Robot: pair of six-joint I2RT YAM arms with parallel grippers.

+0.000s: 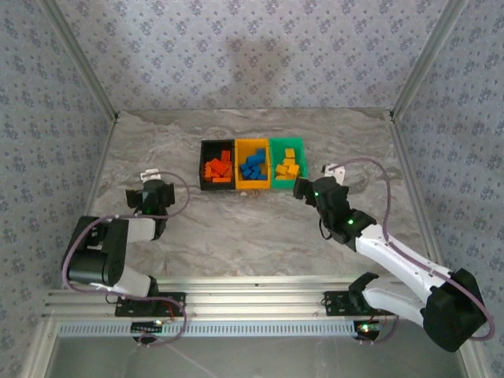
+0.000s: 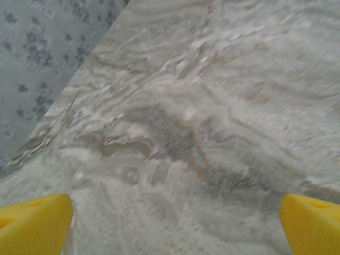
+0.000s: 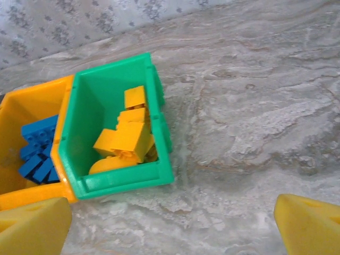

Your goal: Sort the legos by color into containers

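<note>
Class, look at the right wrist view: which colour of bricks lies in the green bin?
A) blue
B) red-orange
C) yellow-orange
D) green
C: the green bin holds a pile of yellow-orange bricks, while the blue bricks lie in the yellow-orange bin beside it.

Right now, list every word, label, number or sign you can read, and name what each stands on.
None can be read.
The black bin, yellow-orange bin and green bin carry no labels.
The legos show no legible print.
The wallpaper is pattern only.
</note>
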